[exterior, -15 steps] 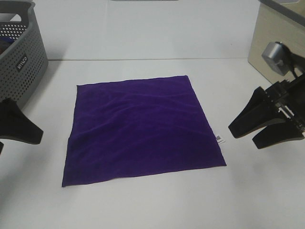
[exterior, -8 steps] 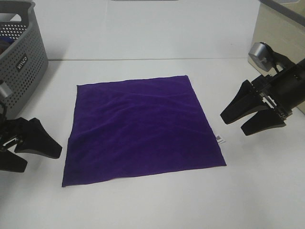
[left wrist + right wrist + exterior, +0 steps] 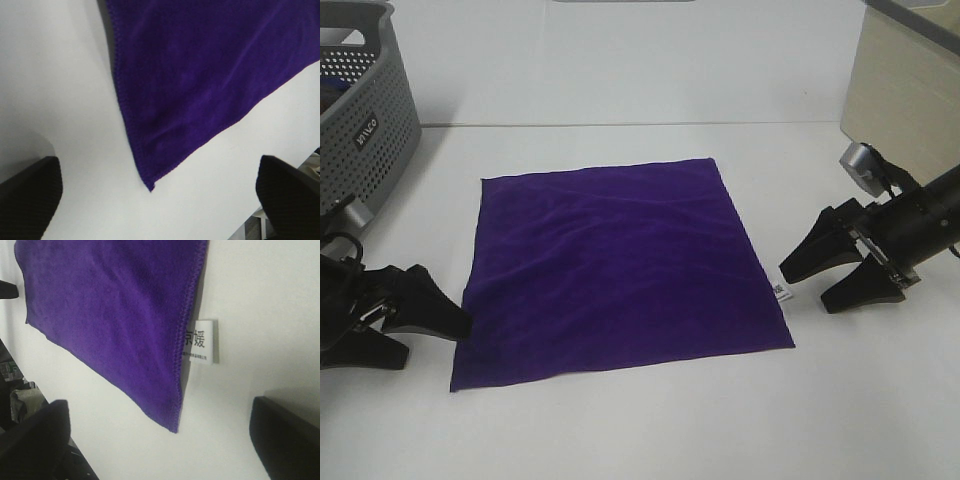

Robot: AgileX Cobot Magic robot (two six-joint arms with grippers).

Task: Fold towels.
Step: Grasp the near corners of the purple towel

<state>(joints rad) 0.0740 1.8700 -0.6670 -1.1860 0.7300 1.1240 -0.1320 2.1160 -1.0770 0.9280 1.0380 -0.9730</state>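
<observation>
A deep purple towel [image 3: 610, 265] lies flat and spread out on the white table [image 3: 620, 430]. Its small white tag [image 3: 782, 292] sticks out of the right edge near the front corner and shows in the right wrist view [image 3: 200, 341]. My left gripper [image 3: 425, 335] is open and low at the towel's front left corner [image 3: 150, 187], apart from it. My right gripper [image 3: 812, 285] is open just right of the tag, with the towel's front right corner [image 3: 172, 427] between its fingers in the wrist view. Neither gripper holds anything.
A grey perforated basket [image 3: 365, 130] stands at the back left with something dark inside. A beige box [image 3: 905, 90] stands at the back right behind my right arm. The table's open top runs close beneath both grippers.
Both grippers have come inward and down toward the towel's front corners, the left moving right, the right moving left. The towel has not moved.
</observation>
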